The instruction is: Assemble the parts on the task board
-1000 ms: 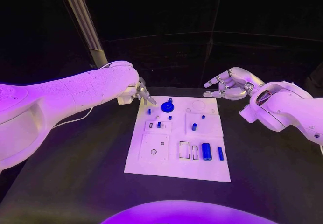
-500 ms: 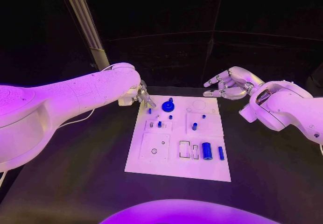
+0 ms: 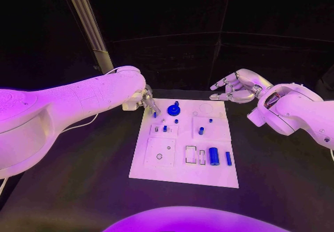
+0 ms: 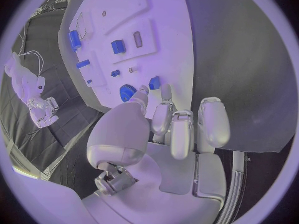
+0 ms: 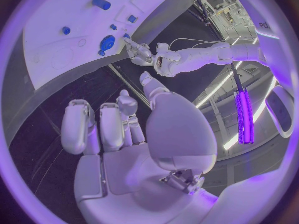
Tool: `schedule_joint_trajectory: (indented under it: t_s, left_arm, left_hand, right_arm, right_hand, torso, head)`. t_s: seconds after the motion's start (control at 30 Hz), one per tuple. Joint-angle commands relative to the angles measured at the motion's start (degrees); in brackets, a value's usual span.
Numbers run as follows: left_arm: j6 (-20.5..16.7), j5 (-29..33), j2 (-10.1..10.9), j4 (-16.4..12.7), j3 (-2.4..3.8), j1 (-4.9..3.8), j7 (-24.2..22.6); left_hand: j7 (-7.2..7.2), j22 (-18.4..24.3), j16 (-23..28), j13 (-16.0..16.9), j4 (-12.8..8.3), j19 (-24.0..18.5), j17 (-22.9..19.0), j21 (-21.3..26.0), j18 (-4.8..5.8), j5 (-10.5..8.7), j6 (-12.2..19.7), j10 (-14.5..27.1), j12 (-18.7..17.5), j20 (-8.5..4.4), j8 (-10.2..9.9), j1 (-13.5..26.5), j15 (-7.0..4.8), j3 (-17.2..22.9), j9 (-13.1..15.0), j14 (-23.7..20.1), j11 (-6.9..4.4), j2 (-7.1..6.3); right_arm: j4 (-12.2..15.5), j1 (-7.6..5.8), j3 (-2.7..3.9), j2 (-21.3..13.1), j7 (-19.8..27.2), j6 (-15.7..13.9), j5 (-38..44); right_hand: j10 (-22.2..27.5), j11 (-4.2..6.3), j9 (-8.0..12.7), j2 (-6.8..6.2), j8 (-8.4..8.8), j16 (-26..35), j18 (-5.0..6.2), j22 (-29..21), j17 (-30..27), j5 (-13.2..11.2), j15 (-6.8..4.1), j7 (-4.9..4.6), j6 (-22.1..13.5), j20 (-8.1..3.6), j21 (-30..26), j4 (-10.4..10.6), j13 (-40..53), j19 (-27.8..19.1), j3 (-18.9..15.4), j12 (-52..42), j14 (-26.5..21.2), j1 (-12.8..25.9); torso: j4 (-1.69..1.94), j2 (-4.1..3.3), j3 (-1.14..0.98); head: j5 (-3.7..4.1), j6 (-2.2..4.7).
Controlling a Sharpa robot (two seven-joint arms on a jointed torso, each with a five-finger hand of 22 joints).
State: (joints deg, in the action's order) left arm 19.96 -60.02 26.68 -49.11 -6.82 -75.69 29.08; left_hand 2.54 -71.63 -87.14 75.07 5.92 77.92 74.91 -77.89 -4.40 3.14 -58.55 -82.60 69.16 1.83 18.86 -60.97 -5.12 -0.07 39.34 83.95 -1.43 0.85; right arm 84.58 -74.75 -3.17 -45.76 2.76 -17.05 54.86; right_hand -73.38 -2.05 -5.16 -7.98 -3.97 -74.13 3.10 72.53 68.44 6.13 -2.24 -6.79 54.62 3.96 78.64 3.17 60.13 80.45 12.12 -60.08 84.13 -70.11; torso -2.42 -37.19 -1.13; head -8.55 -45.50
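Parts (image 3: 214,156) lie scattered on the task board (image 3: 181,176) mid-table, so we judge most assembly remains. Our left hand (image 3: 147,100) reaches a far-corner piece; its grip we cannot tell. Our right hand (image 3: 236,87) hovers curled, holding nothing.

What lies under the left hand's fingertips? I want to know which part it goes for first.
The left hand reaches over the white board's far left corner, near a small blue peg. Contact is hidden.

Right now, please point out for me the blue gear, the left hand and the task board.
blue gear (image 3: 173,110): head view, its round top face.
left hand (image 3: 148,99): head view, middle of the hand.
task board (image 3: 182,175): head view, bare near edge of the plate.
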Motion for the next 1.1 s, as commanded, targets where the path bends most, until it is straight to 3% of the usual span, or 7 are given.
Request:
schedule_joint_trajectory:
  t_s: [0.03,0.47,0.7,0.93,0.97,1.0,1.1]
  left_arm:
    - [1.27,0.26,-0.11,0.05,0.04,0.03,-0.72]
    - [0.34,0.90,-0.11,0.01,0.04,0.19,-1.03]
    - [-0.56,1.79,-0.03,0.03,0.04,0.20,-1.45]
    - [-0.32,3.80,0.00,-0.18,0.04,0.20,-1.89]
    - [-0.29,4.00,0.02,-0.25,0.04,0.21,-1.97]
    - [-0.31,4.15,0.05,-0.34,0.04,0.21,-2.07]
    - [-0.54,4.42,0.18,-0.60,0.04,0.21,-2.30]
  left_hand:
    - [0.15,0.00,0.07,3.67,-0.20,0.00,10.72,0.17,-0.16,0.11,-0.39,0.01,-0.16,0.01,-0.25,0.05,0.43,-0.06,-0.09,4.99,0.15,0.61]
    - [0.15,-0.10,0.06,3.67,-1.06,0.05,10.73,0.19,-0.14,0.29,-0.39,0.02,-0.20,0.00,-0.28,-0.93,0.42,-0.39,-0.49,4.99,0.13,2.08]
    - [-0.02,-0.17,0.12,3.61,-3.49,0.07,10.64,0.28,-0.16,0.47,-0.26,0.09,-0.36,-0.11,-0.40,-3.82,0.30,0.16,-1.15,4.97,-0.01,5.13]
    - [-0.38,-0.30,0.03,3.57,-7.65,0.10,10.77,0.35,-0.15,5.69,0.00,0.15,-0.48,-0.35,-0.56,-8.97,0.03,2.12,-1.80,5.00,-0.33,7.73]
    - [-0.44,-0.34,0.04,3.53,-8.38,0.11,10.76,0.35,-0.14,4.90,-0.04,0.17,-0.56,-0.37,-0.49,-9.71,0.01,2.50,-1.84,5.00,-0.37,8.04]
    - [-1.01,-0.42,-0.01,3.50,-9.83,0.13,10.82,0.33,-0.14,1.15,-0.17,0.17,-0.61,-0.49,-0.26,-11.32,-0.15,3.63,-1.71,5.01,-0.20,8.61]
    - [-0.61,-0.56,-0.08,3.43,-12.08,0.19,10.93,0.28,-0.09,-0.29,0.01,0.17,-0.72,-0.57,0.00,-12.98,-0.18,5.43,-1.49,5.04,-0.57,9.06]
  right_arm:
    - [0.03,-0.10,0.03,0.08,0.30,0.36,0.04]
    - [-0.04,-0.10,0.03,0.18,0.30,0.38,0.04]
    - [-0.04,-0.10,0.03,0.17,0.26,0.40,0.04]
    - [-0.04,-0.10,0.04,0.17,0.12,0.61,0.04]
    - [-0.04,-0.10,0.04,0.17,0.10,0.64,0.04]
    - [-0.04,-0.10,0.04,0.17,0.09,0.66,0.04]
    - [-0.05,-0.10,0.04,0.19,0.08,0.71,0.04]
  right_hand:
    - [0.21,0.02,-0.05,0.20,0.26,0.21,0.92,0.03,0.05,0.34,-0.06,-0.06,0.13,0.12,-0.32,0.32,0.06,-0.18,-0.11,0.08,0.92,0.55]
    - [0.21,0.02,-0.05,0.20,0.26,0.21,0.92,0.03,0.05,0.34,-0.06,-0.06,0.13,0.12,-0.32,0.32,0.06,-0.18,-0.11,0.08,0.92,0.55]
    - [0.13,0.03,-0.06,0.31,0.25,0.15,0.90,0.11,0.18,0.42,-0.07,-0.06,0.13,0.12,-0.29,0.34,0.17,-0.11,-0.05,-0.07,0.97,0.59]
    - [0.13,0.03,-0.06,0.31,0.25,0.15,0.90,0.11,0.18,0.42,-0.07,-0.06,0.13,0.12,-0.29,0.34,0.17,-0.11,-0.05,-0.07,0.97,0.59]
    - [0.13,0.03,-0.06,0.31,0.25,0.15,0.90,0.11,0.18,0.42,-0.07,-0.06,0.13,0.12,-0.29,0.34,0.17,-0.11,-0.05,-0.07,0.97,0.59]
    - [0.13,0.03,-0.06,0.31,0.25,0.15,0.90,0.11,0.18,0.42,-0.07,-0.06,0.13,0.12,-0.29,0.34,0.17,-0.11,-0.05,-0.07,0.97,0.59]
    - [0.13,0.03,-0.06,0.31,0.25,0.15,0.90,0.11,0.18,0.42,-0.07,-0.06,0.13,0.12,-0.29,0.34,0.17,-0.11,-0.05,-0.07,0.97,0.59]
  torso:
    - [-0.01,-0.01,0.00]
    - [-0.05,-0.04,-0.01]
    - [0.00,0.00,-0.05]
    - [0.00,0.00,-0.01]
    - [-0.01,0.00,0.00]
    - [0.01,0.01,-0.01]
    - [0.00,0.00,-0.02]
  head:
    - [-0.01,-0.06]
    - [0.14,-0.09]
    - [0.17,-0.15]
    - [0.14,-0.26]
    - [0.14,-0.27]
    - [0.13,-0.29]
    - [0.12,-0.32]
